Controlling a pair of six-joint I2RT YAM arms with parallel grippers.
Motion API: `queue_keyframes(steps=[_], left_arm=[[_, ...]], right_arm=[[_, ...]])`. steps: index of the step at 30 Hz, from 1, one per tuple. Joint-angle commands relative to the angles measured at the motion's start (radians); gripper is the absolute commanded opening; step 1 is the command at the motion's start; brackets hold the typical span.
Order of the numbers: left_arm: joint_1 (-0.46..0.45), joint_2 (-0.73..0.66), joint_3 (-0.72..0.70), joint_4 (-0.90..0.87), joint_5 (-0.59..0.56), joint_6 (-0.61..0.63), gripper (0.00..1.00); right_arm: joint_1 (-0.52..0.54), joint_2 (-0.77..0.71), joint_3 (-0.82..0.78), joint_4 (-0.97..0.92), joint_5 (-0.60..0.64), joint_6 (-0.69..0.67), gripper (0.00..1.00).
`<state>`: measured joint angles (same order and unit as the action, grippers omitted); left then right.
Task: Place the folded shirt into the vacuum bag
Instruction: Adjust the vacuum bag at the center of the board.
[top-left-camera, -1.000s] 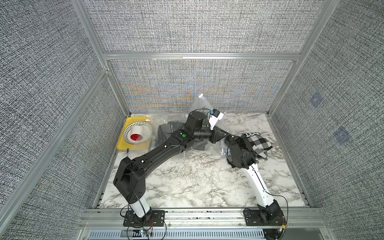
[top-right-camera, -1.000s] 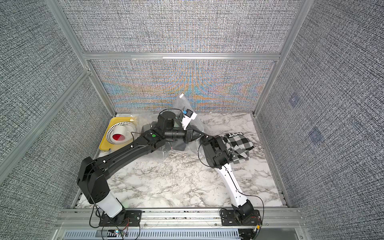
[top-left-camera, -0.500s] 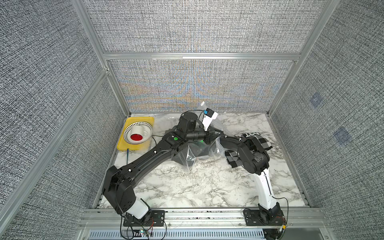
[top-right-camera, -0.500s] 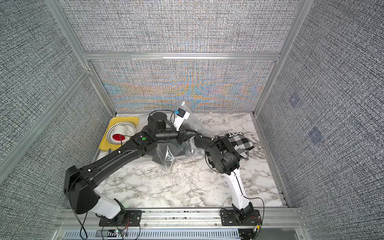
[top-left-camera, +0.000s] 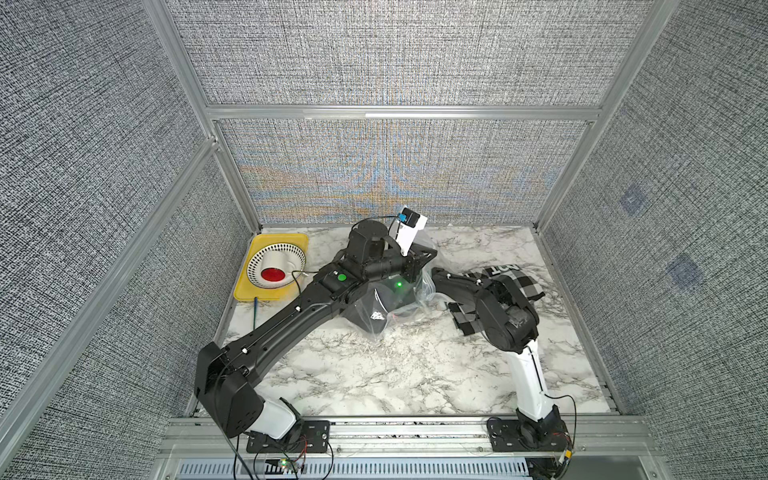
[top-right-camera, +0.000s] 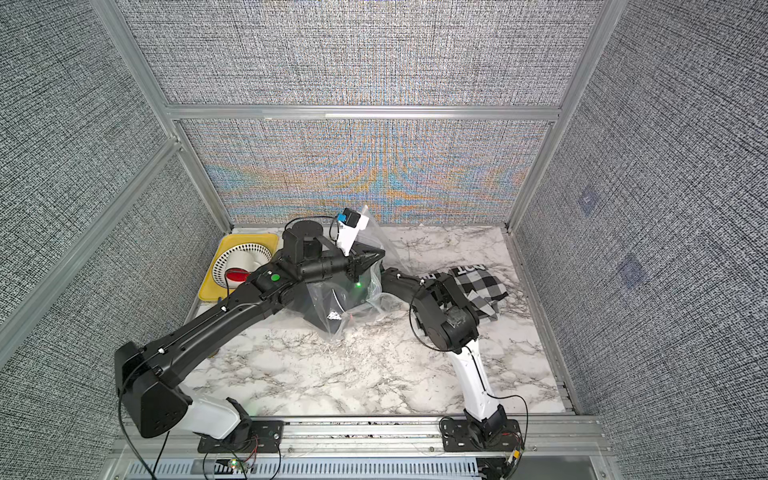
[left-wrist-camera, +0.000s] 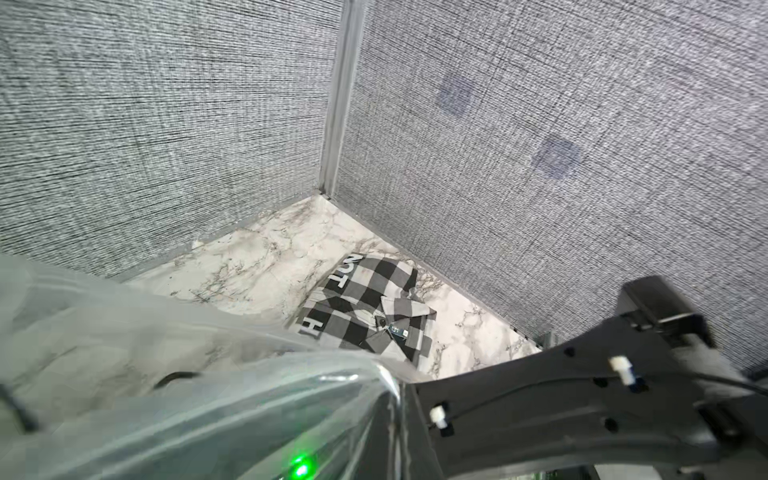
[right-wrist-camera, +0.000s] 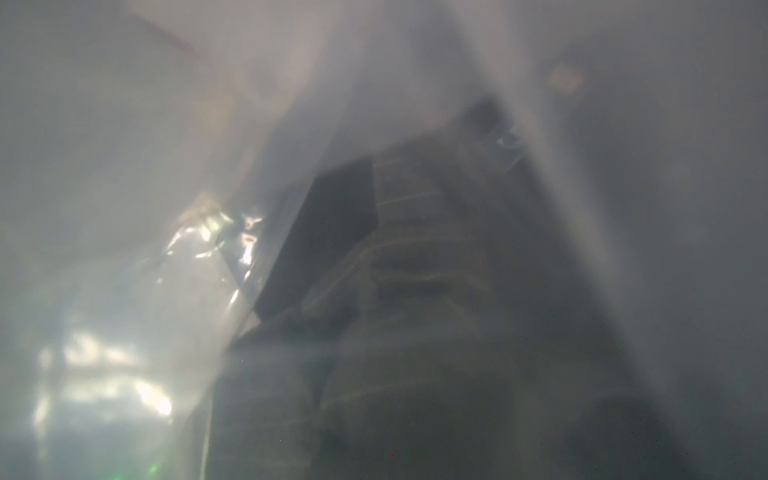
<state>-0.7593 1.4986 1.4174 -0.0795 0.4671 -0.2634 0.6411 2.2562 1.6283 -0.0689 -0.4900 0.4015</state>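
The left gripper (top-right-camera: 376, 255), jaws clamped on the flimsy, slippery rim of the vacuum bag (top-right-camera: 376, 291), holds it open; the right gripper is buried inside, jaws unseeable. 1 dark folded shirt (top-left-camera: 361, 309) sits inside and 1 checked shirt (left-wrist-camera: 370, 307) lies outside nearby. Both are likely soft and limp, best pinched at a thick fold.

Even light; blurry haze through vacuum bag (right-wrist-camera: 187, 270)

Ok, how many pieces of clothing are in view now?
2. A checkered shirt lies on the table beside the right arm, outside the vacuum bag; a dark folded garment shows through the bag's plastic, apparently inside. The arms may hide others.
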Motion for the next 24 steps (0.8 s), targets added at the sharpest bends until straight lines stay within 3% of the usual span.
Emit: queue_keyframes(steps=[1, 4, 8, 12, 24], left_arm=[[-0.021, 0.017, 0.042, 0.072, 0.169, -0.021, 0.0], [-0.052, 0.017, 0.051, 0.072, 0.212, -0.02, 0.0], [-0.085, 0.023, 0.052, 0.054, 0.248, -0.016, 0.0], [-0.105, 0.045, 0.049, 0.049, 0.269, -0.018, 0.0], [-0.126, 0.093, 0.07, 0.049, 0.324, -0.025, 0.0]], right_arm=[[0.001, 0.042, 0.101, -0.137, 0.046, -0.009, 0.0], [-0.012, 0.055, 0.162, -0.138, 0.022, 0.04, 0.0], [-0.038, 0.035, 0.146, 0.078, -0.144, 0.173, 0.0], [-0.04, 0.043, 0.189, 0.244, -0.218, 0.281, 0.0], [-0.046, 0.253, 0.301, 0.567, -0.214, 0.56, 0.0]])
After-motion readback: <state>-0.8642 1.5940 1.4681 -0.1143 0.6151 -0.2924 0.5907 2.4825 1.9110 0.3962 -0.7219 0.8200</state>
